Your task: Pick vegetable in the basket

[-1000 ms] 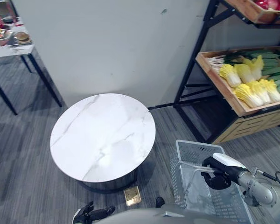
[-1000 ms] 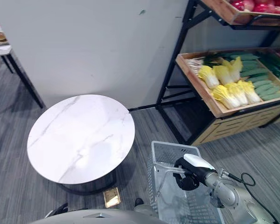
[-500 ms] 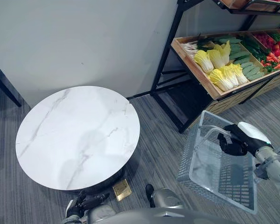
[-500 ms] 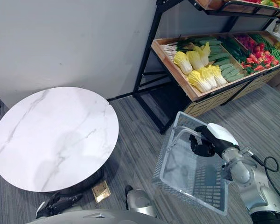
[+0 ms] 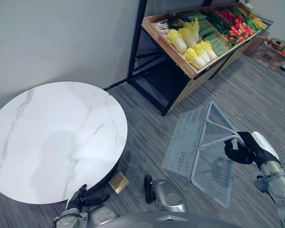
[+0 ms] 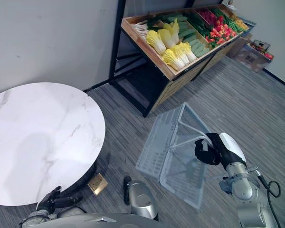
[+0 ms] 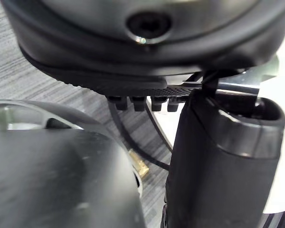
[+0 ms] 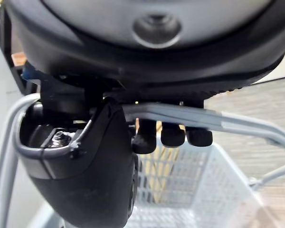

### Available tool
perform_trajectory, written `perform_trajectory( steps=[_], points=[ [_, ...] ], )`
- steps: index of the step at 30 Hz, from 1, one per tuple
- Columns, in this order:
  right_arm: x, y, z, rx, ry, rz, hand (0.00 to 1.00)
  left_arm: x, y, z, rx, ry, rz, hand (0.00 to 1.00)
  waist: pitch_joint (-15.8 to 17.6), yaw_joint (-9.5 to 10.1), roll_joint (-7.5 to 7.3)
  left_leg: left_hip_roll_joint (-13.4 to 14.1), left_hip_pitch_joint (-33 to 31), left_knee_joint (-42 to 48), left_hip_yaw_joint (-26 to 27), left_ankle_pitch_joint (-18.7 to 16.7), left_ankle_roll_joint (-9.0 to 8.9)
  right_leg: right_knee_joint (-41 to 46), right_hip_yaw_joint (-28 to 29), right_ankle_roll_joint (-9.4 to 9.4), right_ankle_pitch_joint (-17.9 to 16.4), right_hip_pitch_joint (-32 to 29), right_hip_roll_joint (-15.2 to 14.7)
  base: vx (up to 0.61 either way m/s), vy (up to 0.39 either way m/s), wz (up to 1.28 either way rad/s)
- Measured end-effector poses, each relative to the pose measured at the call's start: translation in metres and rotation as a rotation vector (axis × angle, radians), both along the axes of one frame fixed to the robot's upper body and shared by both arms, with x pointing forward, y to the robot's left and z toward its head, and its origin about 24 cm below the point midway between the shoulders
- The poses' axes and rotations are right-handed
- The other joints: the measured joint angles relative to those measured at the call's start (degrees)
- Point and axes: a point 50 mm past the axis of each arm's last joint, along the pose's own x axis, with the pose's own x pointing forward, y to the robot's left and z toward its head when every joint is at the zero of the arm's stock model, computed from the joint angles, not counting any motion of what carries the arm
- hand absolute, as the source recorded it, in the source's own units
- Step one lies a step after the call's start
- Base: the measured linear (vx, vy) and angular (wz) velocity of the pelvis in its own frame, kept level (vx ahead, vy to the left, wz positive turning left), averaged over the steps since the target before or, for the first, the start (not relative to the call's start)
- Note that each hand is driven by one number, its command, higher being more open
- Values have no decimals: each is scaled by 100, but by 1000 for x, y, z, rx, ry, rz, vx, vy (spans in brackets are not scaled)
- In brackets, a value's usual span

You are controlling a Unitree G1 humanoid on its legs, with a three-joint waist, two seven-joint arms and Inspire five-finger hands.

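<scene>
pale grey mesh basket (image 5: 184, 142), tilted, wire handle (image 5: 217, 139) gripped by fingers of right hand (image 5: 241, 152), left hand (image 5: 87, 199) fingers relaxed

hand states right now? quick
Left hand: open, fingers relaxed, holding nothing.
Right hand: shut on the grey metal handle of the pale grey mesh basket.

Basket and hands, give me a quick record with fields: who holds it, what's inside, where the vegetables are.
basket: carried tilted, no vegetable inside
right hand: curled round the basket's handle
left hand: low beside the round table, fingers relaxed, holding nothing
vegetables: in the wooden crate, apart from the basket
</scene>
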Motion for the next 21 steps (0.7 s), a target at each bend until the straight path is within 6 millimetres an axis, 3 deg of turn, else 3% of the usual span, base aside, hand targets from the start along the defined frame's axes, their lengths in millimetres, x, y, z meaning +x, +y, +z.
perform_trajectory(
  steps=[2,3,4,6,7,9,10,11,14,17,21],
  points=[
    [15,7,7,-3,-34,34,0,-2,0,-1,-11,0,23,100,-28,45,5,6,3,-151,230,151,20,627,-303,-97,-95,78,-414,-63,65,-71],
    [27,14,12,-11,-55,77,0,-3,1,-1,-18,0,50,100,-48,157,-22,4,34,-245,443,284,40,819,-466,-102,-69,254,-637,-53,-16,-101],
    [41,21,19,-52,-62,134,0,-8,4,-1,-20,7,81,100,-106,272,-69,54,38,-236,669,353,44,622,-624,55,105,525,-768,-73,-38,-113],
    [61,30,31,-93,-81,206,0,-14,1,-4,-49,2,176,100,-163,508,19,89,68,-547,1030,633,-6,-314,-1101,336,96,677,-489,-91,-96,-112],
    [70,35,38,-103,-105,238,0,-16,-2,-5,-68,-7,214,100,-203,578,-14,-40,92,-861,1220,864,-31,-520,-1442,574,-54,736,-510,-103,-127,-82],
    [78,43,44,-104,-130,273,0,-22,1,-6,-76,-7,263,100,-292,657,-156,-183,112,-1007,1396,1041,-38,-897,-1880,837,-360,847,-550,-78,-234,-48],
    [87,50,51,-105,-151,312,0,-24,-1,-7,-91,-16,326,100,-298,720,-120,-132,141,-999,1505,1133,-78,-1382,-1990,844,-441,977,-352,-53,-338,-60],
    [92,57,54,-108,-152,346,0,-28,-7,-9,-110,-17,377,100,-344,776,84,54,141,-999,1575,1273,-79,-1904,-1951,737,-133,1132,15,-19,-295,-53],
    [97,67,56,-98,-156,410,0,-36,-12,-11,-117,-27,454,100,-416,790,293,475,156,-789,1598,1424,-98,-3119,-1860,498,353,1575,749,-20,-303,-34],
    [96,66,58,-96,-157,412,0,-40,-12,-11,-120,-24,481,100,-423,727,306,558,224,-897,1599,1650,-180,-3347,-1711,409,412,1641,949,-21,-177,-27],
    [92,61,57,-103,-149,402,0,-49,-13,-13,-123,10,488,100,-424,617,313,507,552,-1030,1644,1859,-155,-3358,-1454,397,411,1794,970,26,-13,-32]
  ],
)
